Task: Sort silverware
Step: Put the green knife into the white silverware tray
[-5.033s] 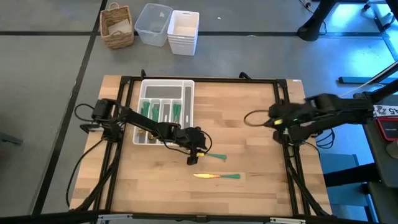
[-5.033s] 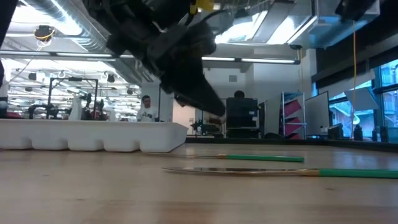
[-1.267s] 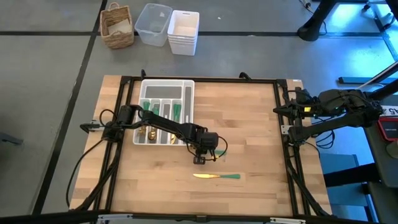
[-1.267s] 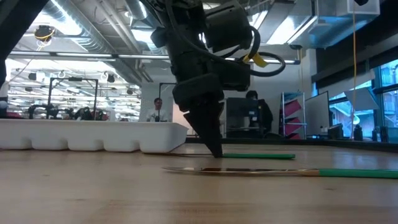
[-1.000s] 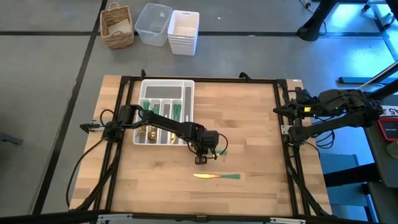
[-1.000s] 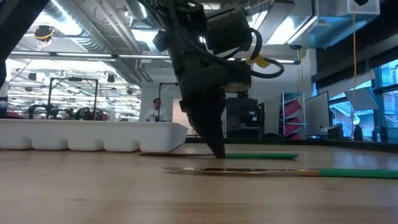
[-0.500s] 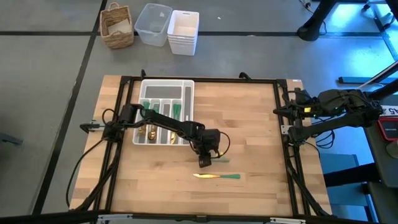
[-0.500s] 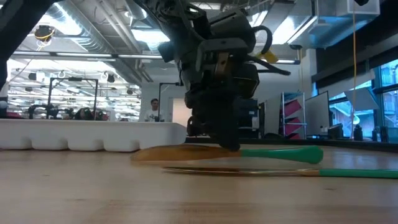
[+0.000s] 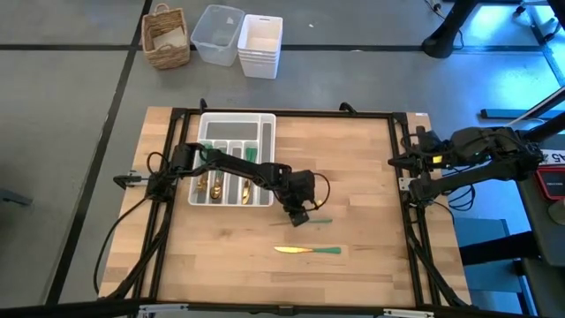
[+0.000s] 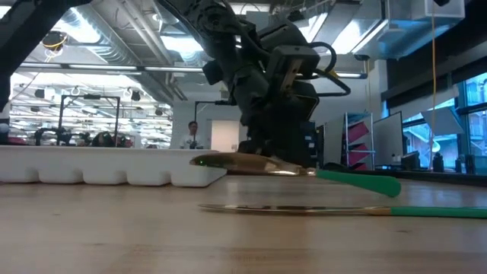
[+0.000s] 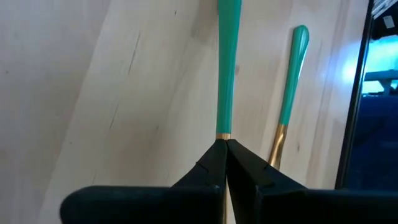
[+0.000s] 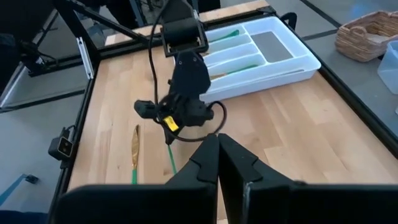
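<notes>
We judge the sorting to be nearly done. Most of the silverware (image 9: 231, 163) already lies in the white compartmented tray (image 9: 265, 132), green handles lined up in its narrow slots and gold heads at the end nearer the bench's front edge. Only two pieces remain outside the tray.

One of them is in our left hand (image 9: 299, 215), which sits just off the tray's front right corner. Its fingers are clenched on a gold-headed utensil (image 10: 251, 165) right where the gold neck meets the green handle (image 11: 225, 68). In the low view the piece is clear of the bench (image 9: 371, 177), tilted, with its gold head toward the tray and its handle trailing away. We cannot tell whether it is a spoon or a knife.

The other piece, a gold-bladed knife (image 9: 306, 251), lies flat on the bench farther from the tray, well apart from the held one.

Our right hand (image 12: 218, 149) waits closed at the bench's right edge, far from the tray, holding nothing.

What remains, as we read it: carry the held piece to its slot, then collect the knife.
</notes>
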Robot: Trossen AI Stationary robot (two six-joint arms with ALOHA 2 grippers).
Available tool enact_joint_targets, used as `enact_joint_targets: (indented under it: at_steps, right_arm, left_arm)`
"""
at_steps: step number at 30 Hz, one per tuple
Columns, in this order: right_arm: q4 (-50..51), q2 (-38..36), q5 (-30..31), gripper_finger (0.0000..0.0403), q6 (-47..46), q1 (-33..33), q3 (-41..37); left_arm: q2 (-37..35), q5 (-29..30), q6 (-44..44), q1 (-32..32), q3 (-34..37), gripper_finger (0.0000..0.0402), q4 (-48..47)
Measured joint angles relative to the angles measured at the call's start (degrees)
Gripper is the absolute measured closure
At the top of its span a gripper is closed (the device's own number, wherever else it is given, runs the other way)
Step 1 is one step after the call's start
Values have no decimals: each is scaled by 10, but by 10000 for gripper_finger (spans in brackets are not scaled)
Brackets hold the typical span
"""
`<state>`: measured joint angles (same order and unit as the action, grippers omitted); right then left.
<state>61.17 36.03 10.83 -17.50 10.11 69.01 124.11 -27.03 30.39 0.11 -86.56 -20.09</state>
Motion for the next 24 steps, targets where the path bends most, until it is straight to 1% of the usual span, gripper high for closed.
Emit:
enact_joint_targets:
  at_steps: [4, 12, 17, 21, 24]
  right_arm:
    - [16, 0, 0, 397, 0, 0, 0]
    - [38, 0, 0, 397, 0, 0, -10]
    - [0, 6, 0, 397, 0, 0, -78]
    - [-52, 14, 0, 397, 0, 0, -148]
    - [-109, 34, -4, 397, 0, 0, -194]
  left_arm:
    - [0, 12, -15, -7, 0, 401, 0]
    - [-1, 72, -38, -25, 0, 400, -4]
    - [-1, 98, -38, -33, 0, 401, -4]
    - [-2, 112, -38, -35, 0, 400, -3]
    - [-2, 119, -38, -35, -1, 401, -3]
